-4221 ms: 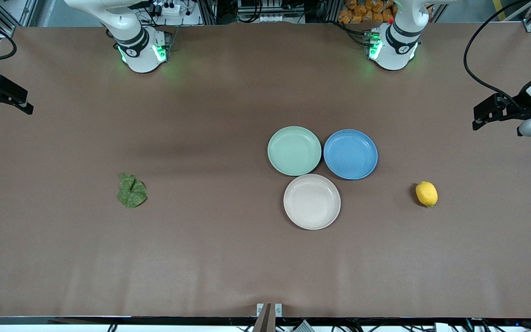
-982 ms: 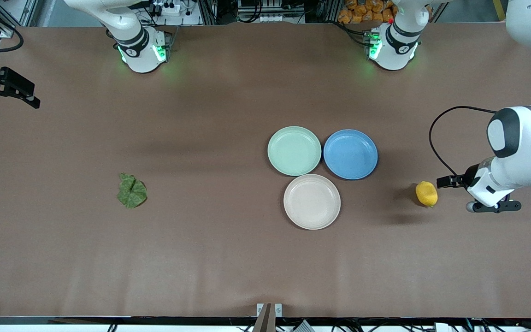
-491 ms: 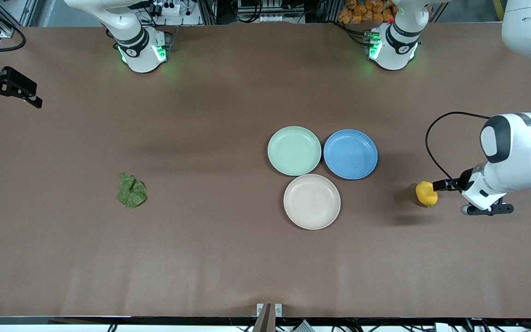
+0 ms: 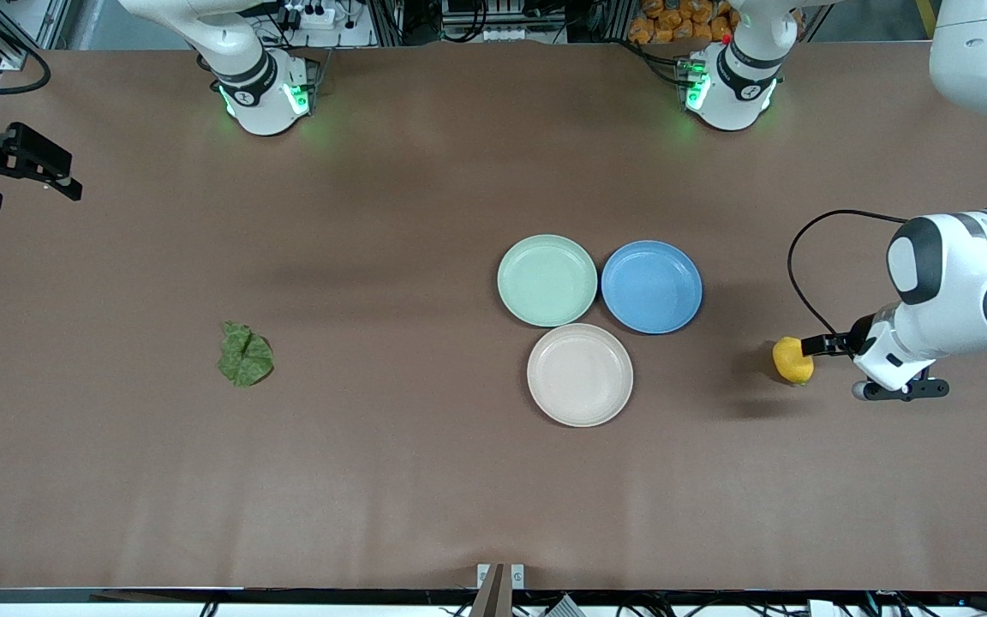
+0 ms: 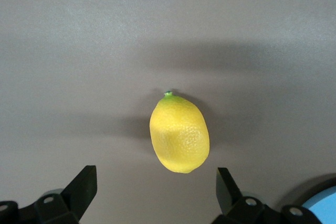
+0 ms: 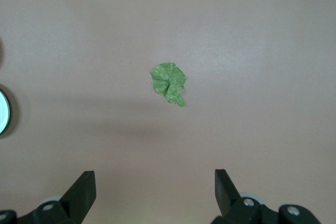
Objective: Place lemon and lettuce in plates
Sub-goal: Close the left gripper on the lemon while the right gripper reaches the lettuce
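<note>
lemon (image 4: 792, 360): on table near left arm's end; firm, rounded, may roll; grip across its middle
left gripper (image 5: 155, 195): jaws spread, just over lemon
right gripper (image 4: 26, 167): jaws spread, waiting at table's edge
lettuce (image 4: 244, 355): limp, light

The left hand (image 4: 812, 344) is mostly tucked under its own white wrist in the front view, covering one tip of the lemon (image 4: 790, 360). The right hand (image 4: 26, 163) is cut off at the frame edge. In the left wrist view only a sliver of the blue plate (image 5: 324, 213) shows.
</note>
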Controlling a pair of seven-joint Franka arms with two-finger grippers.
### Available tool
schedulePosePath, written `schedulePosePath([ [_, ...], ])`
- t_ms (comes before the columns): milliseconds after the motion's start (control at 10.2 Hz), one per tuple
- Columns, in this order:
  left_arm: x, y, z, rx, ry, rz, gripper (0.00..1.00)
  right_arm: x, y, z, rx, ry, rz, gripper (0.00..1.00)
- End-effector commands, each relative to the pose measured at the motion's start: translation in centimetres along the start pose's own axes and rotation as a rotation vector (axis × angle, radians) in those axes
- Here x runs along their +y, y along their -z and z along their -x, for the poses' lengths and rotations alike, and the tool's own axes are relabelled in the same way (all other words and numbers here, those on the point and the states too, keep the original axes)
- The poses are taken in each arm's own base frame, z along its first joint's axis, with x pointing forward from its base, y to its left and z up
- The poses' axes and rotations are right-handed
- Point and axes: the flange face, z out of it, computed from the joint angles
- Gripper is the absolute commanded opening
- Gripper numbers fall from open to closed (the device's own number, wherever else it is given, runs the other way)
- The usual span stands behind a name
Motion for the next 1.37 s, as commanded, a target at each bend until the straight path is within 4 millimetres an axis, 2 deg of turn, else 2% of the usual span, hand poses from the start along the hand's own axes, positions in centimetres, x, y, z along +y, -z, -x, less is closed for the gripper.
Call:
schedulePosePath([
  [0,0.2,-0.4,0.1,0.009,0.028,-0.004,1.0,-0.1,0.8,0.7,0.005,-0.003,-0.021,1.0],
  [491,0.4,-0.8,0.3,0.006,0.032,-0.004,1.0,-0.2,0.6,0.5,0.005,0.001,-0.019,1.0],
  [982,0.7,-1.1,0.2,0.009,0.028,-0.005,1.0,0.3,1.1,1.2,-0.016,-0.01,-0.022,1.0],
  [1178,0.7,-1.2,0.2,0.009,0.033,-0.005,1.0,-0.5,1.6,1.6,-0.024,0.005,-0.026,1.0],
  [1276,0.8,-1.3,0.2,0.006,0.034,-0.005,1.0,-0.7,2.5,1.6,-0.008,0.014,-0.024,1.0],
])
